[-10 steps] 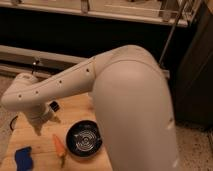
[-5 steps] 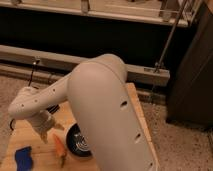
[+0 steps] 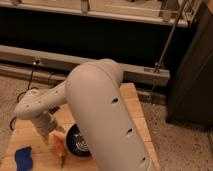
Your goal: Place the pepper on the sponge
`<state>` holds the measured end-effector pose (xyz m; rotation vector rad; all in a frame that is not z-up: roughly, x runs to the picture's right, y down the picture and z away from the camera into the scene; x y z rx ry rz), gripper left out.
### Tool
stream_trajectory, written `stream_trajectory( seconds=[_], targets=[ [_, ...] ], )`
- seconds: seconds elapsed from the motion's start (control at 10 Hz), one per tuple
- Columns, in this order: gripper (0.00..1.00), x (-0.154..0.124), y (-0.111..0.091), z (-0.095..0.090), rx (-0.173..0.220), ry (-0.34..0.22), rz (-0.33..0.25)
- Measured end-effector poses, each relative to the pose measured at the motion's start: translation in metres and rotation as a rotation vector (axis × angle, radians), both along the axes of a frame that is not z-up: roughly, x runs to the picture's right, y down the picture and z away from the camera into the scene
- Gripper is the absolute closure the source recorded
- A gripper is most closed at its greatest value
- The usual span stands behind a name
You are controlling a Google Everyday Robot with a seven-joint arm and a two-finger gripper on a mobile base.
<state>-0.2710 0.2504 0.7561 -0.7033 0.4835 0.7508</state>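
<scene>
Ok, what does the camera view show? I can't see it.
A big white robot arm bends down over a wooden table, its gripper right at an orange pepper. A blue sponge lies apart from the pepper near the table's front corner, and a black bowl sits on the pepper's other side.

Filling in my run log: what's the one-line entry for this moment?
gripper low over wooden table, beside pepper | pepper apart from sponge, not yet on it | black bowl beside pepper
</scene>
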Motion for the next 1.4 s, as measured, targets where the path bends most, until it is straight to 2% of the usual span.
stream_trajectory(
  seconds=[0.2, 0.3, 0.5, 0.6, 0.7, 0.9, 1.0, 1.2, 1.4],
  targets=[
    [0.36, 0.003, 0.013, 0.005, -0.025, 0.017, -0.033],
    [0.42, 0.009, 0.022, 0.009, -0.049, 0.046, -0.059],
    [0.62, 0.015, 0.036, 0.012, -0.095, 0.104, -0.093],
    [0.7, 0.013, 0.039, 0.012, -0.109, 0.115, -0.096],
    [0.82, 0.008, 0.042, 0.012, -0.131, 0.123, -0.092],
    [0.98, -0.016, 0.046, 0.001, -0.16, 0.09, -0.091],
    [1.0, -0.035, 0.044, -0.01, -0.161, 0.053, -0.091],
    [1.0, -0.071, 0.03, -0.032, -0.122, -0.019, -0.103],
    [1.0, -0.096, 0.021, -0.05, -0.082, -0.067, -0.126]
  ],
)
